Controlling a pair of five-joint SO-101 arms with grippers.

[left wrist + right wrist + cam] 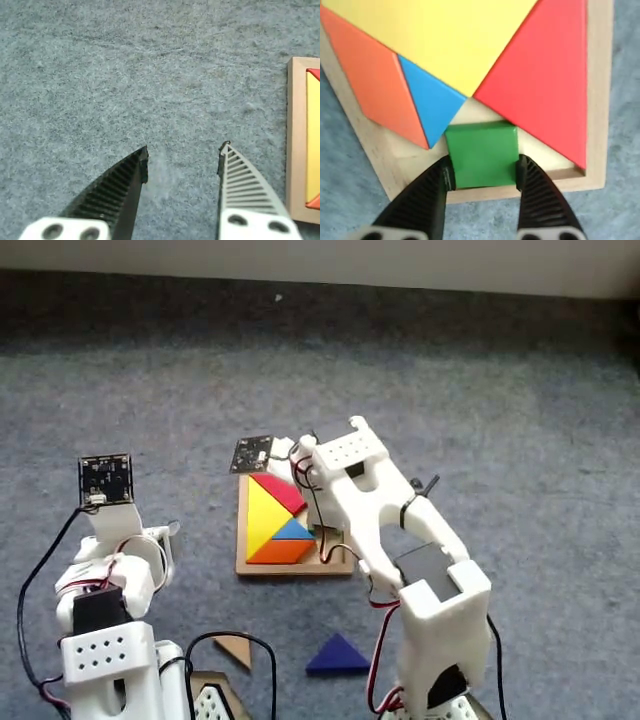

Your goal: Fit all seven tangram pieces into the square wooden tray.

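Tangram pieces are lying partly inside the square wooden tray (243,540) and partly outside it on the grey carpet (520,440). Furthest left in the high view, the left arm (105,590) is standing well apart from the tray. In its wrist view the left gripper (182,149) is hanging over bare carpet with its fingers spread apart and nothing between them.

Next along, near the bottom edge of the high view, a tan triangle (235,648) is lying on the carpet beside a black cable (262,645). The tray is sitting in the middle of the carpet. Inside it, a yellow triangle (260,520) is filling the left part and a red triangle (281,490) is lying along the far edge. A light blue triangle (294,530) is pointing in between them, and an orange parallelogram (278,552) is running along the near edge. Below the tray, a dark blue triangle (338,655) is resting on the carpet, apart from the tan one.

To the right, the right arm (400,540) is leaning over the tray's right side. In its wrist view the right gripper (482,167) is clamping a green square (481,152) by two opposite sides. The square is sitting at the tray's rim, just beside the red triangle and the tip of the light blue one. Whether it is lying flat on the tray floor, I cannot tell.
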